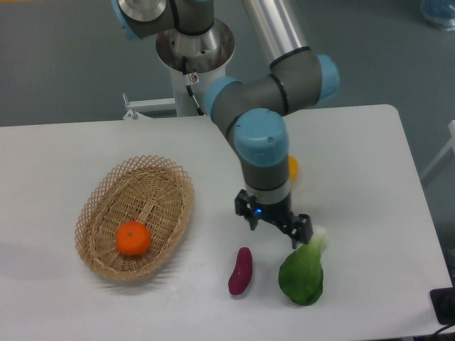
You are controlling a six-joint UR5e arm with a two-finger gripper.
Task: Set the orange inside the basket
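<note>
The orange [133,239] is small, round and bright, and it lies inside the light tan wicker basket [96,202] at the left of the table, near the basket's front end. My gripper [276,226] hangs over the table to the right of the basket, well apart from it. Its jaws are open and hold nothing. It is well above the table, behind a purple vegetable and a green leafy vegetable.
A purple eggplant-like vegetable [240,271] lies at the front centre. A green bok choy [303,273] lies just right of it, well below the gripper's right finger. A yellow-orange fruit [293,168] shows partly behind the arm. A black object [444,305] sits at the table's right front corner.
</note>
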